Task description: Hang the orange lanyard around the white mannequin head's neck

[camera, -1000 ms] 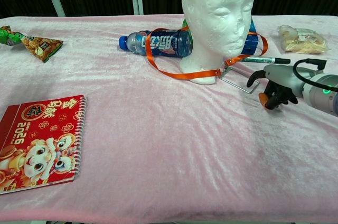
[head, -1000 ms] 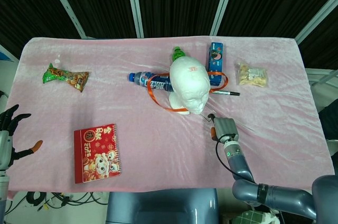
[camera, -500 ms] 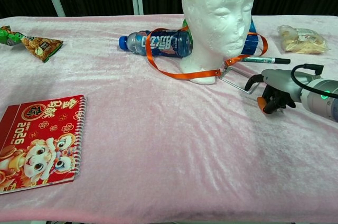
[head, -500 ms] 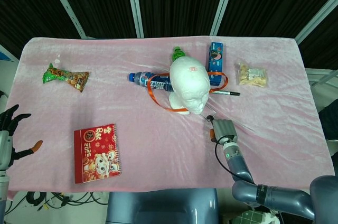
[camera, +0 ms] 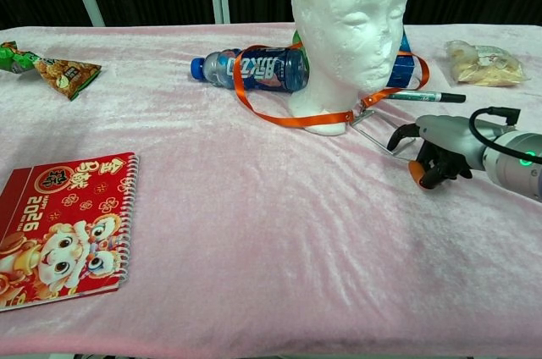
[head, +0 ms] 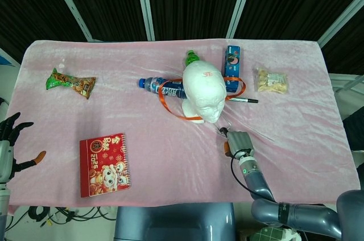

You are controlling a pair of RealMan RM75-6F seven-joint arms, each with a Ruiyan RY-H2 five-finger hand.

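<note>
— Head view first?
— Orange lanyard (head: 170, 104) looped round white mannequin head (head: 202, 90) at table centre. Right hand (head: 237, 142) at 5 o'clock of it, fingers hidden. Left hand (head: 12, 141) at far 9 o'clock, fingers spread, empty.

— Chest view?
— Lanyard (camera: 279, 118) draped round the neck, metal clip (camera: 373, 129) on the cloth. Right hand (camera: 434, 152) at 4 o'clock, fingers curled in, gripping the lanyard's clear badge holder.
</note>
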